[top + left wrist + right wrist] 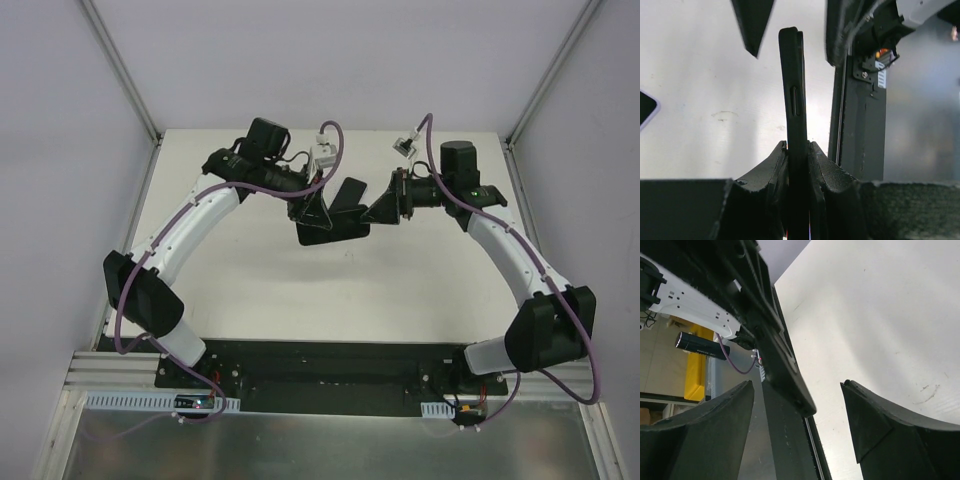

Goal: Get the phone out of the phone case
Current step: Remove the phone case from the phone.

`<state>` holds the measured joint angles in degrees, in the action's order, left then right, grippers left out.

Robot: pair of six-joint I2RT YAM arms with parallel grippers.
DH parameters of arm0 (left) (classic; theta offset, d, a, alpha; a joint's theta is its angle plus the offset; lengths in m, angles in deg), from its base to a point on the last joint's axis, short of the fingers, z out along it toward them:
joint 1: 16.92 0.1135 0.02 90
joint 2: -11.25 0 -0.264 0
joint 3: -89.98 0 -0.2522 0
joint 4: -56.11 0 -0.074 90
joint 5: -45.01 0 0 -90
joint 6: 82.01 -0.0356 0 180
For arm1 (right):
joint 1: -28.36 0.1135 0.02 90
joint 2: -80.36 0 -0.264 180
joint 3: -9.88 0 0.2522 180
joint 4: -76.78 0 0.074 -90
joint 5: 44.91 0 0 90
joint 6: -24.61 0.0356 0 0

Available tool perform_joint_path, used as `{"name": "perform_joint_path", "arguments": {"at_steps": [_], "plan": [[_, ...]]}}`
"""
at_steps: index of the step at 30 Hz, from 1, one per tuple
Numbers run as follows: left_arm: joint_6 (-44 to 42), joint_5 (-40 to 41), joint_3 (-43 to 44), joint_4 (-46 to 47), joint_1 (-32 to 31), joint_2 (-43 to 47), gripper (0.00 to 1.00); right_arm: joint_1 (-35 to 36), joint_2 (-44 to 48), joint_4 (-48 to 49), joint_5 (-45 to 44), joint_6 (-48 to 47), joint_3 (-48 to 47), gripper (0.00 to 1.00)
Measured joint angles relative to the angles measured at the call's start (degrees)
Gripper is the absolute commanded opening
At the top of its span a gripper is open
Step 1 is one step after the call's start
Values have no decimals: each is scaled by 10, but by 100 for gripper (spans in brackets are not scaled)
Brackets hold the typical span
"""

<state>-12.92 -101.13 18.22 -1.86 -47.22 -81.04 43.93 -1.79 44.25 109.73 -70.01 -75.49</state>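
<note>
White table [250,290], dark phone [644,107] flat on it

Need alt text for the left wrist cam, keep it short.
The left gripper is clamped on a dark phone case. The case is seen edge-on and stands upright in the frame, with a side button slot facing the camera. A white table lies behind it.

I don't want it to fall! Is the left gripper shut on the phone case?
Shut. In the left wrist view, the left gripper has its fingers pressed against both sides of the phone case, held edge-on between them.
</note>
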Motion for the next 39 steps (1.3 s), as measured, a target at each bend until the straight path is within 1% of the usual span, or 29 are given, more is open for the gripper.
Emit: {"name": "perform_joint_path", "arguments": {"at_steps": [3, 8, 12, 14, 16, 18, 20, 21, 24, 26, 27, 28, 29, 30, 32, 35, 37, 39], "plan": [[52, -4, -3, 50, 12, 0, 0, 1, 12, 47, 10, 25, 26, 79], [126, 3, -7, 111, 23, 0, 0, 3, 10, 113, 21, 75, 43, 79], [179, 5, -16, 155, 23, 0, 0, 12, 9, 179, 22, 116, 49, 74], [205, -3, -22, 173, 23, 0, 0, 16, 5, 201, 21, 130, 49, 65], [232, -10, -30, 193, 23, 0, 0, 19, 0, 221, 21, 141, 49, 50], [251, -20, -37, 208, 23, 0, 0, 19, -6, 235, 21, 151, 49, 28], [264, -30, -41, 218, 23, 0, 0, 19, -11, 246, 25, 162, 50, 8], [269, -35, -44, 222, 25, 1, 0, 18, -12, 253, 42, 164, 52, 0], [288, -68, -52, 229, 34, 1, 0, 20, -11, 283, 80, 162, 52, 0], [293, -78, -53, 236, 34, 2, 20, 20, -11, 287, 87, 166, 52, 0], [294, -81, -54, 240, 34, 2, 34, 19, -10, 286, 88, 166, 52, 0], [294, -84, -54, 241, 34, 2, 54, 19, -9, 280, 87, 164, 51, 0], [291, -84, -56, 242, 34, 2, 92, 19, -8, 266, 85, 155, 49, 0], [289, -80, -58, 247, 34, 2, 99, 19, -7, 232, 72, 138, 42, 0], [280, -79, -62, 243, 34, 2, 99, 21, -6, 162, 56, 97, 23, 0], [235, -78, -62, 211, 34, 2, 99, 21, -8, 32, 31, 16, -33, 0], [197, -78, -62, 178, 34, 2, 99, 21, -17, -59, 23, -46, -95, 0], [158, -77, -62, 144, 34, 2, 99, 22, -37, -153, 19, -118, -177, 0]]}}
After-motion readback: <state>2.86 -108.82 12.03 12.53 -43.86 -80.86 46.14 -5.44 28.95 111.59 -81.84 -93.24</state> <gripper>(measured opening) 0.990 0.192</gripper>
